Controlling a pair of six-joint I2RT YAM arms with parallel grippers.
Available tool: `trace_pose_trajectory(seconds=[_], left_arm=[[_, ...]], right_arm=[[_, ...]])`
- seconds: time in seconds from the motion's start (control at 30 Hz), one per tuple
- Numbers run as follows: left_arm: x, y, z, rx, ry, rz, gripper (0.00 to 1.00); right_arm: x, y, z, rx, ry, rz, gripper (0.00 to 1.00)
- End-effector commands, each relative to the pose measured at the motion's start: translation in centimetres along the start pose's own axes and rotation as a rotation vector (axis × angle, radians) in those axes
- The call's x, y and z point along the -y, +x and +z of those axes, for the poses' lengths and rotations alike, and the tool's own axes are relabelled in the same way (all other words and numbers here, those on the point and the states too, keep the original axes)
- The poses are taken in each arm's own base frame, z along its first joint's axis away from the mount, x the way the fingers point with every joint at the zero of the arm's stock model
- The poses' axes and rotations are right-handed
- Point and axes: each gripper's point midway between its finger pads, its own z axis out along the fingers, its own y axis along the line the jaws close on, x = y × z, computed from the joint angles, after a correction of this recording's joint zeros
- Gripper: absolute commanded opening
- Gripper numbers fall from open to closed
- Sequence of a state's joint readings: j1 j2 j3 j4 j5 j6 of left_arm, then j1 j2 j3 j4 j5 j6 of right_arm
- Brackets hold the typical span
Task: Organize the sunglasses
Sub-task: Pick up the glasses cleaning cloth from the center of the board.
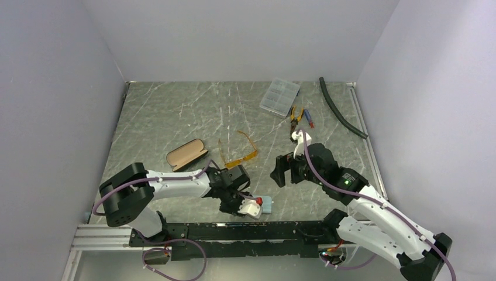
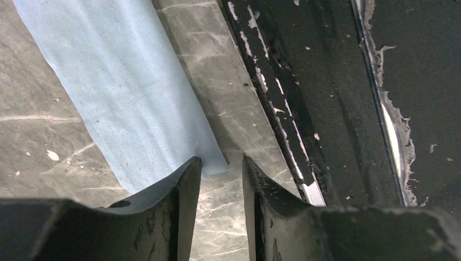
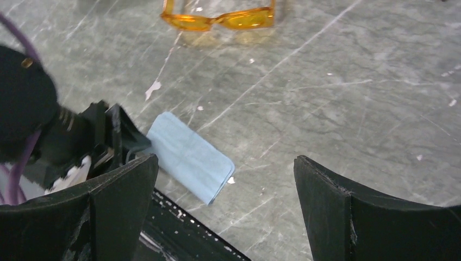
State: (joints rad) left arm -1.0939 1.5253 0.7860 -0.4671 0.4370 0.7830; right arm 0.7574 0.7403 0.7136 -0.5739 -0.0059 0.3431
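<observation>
Sunglasses point(image 3: 220, 19), translucent orange plastic, lie unfolded on the grey marbled tabletop point(image 3: 353, 98) ahead of the wide-spread right tool point(image 3: 225, 160). The left tool point(image 2: 221, 160), narrowly spread, sits at the corner of the folded pale-blue cloth point(image 2: 125, 92), probably to pinch it.

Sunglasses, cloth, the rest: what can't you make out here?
Sunglasses: right wrist view, arms cut off by the top edge.
Blue cloth: top view, partly hidden by the left claw; left wrist view, cut off by the top edge.
Compartment box: top view, contents too small.

The grey table point(image 1: 175, 111) bears sunglasses point(image 1: 241, 159), case point(image 1: 186, 154), blue cloth point(image 3: 187, 157), pliers point(image 1: 296, 115) (orange-handled), box point(image 1: 279, 97) and hose point(image 1: 340, 115).
</observation>
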Motion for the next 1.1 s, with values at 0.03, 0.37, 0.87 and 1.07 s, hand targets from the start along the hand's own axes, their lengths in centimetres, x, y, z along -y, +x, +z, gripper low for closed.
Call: trace_pose_trajectory(seconds=[0.03, 0.37, 0.87, 1.07], left_arm=[[-0.2, 1.6, 1.1, -0.093, -0.012, 0.007, 0.35], [-1.7, 2.8, -1.1, -0.100, -0.170, -0.004, 0.03], [-2.2, 4.3, -5.5, 0.005, -0.201, -0.110, 0.03], [-1.6, 4.1, -5.2, 0.019, -0.163, -0.159, 0.03]], right_arm=[[1.3, -2.3, 0.0, 0.044, 0.032, 0.056, 0.99], [-2.8, -2.6, 1.0, 0.161, -0.291, -0.105, 0.91], [-7.5, 8.8, 5.3, 0.100, -0.429, -0.382, 0.62], [-9.2, 11.2, 6.3, 0.174, -0.433, -0.555, 0.63]])
